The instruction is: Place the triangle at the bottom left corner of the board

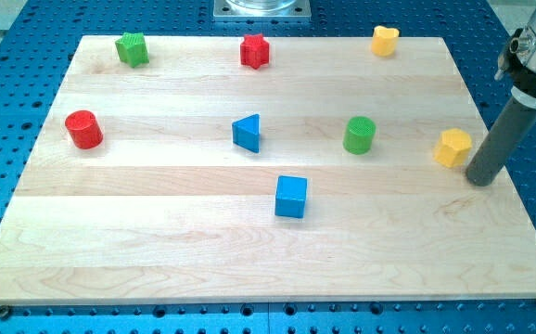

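The blue triangle [247,133] lies near the middle of the wooden board [157,241], a little above centre. My rod comes down from the view's upper right, and my tip [479,180] rests near the board's right edge, far right of the triangle. The tip stands just right of and slightly below a yellow block [453,147], close to it; contact cannot be told.
A blue cube [291,197] lies below and right of the triangle. A green cylinder [360,135] lies to its right, a red cylinder [83,129] at the left. A green block [133,49], a red block [255,51] and a yellow block [384,40] line the top edge.
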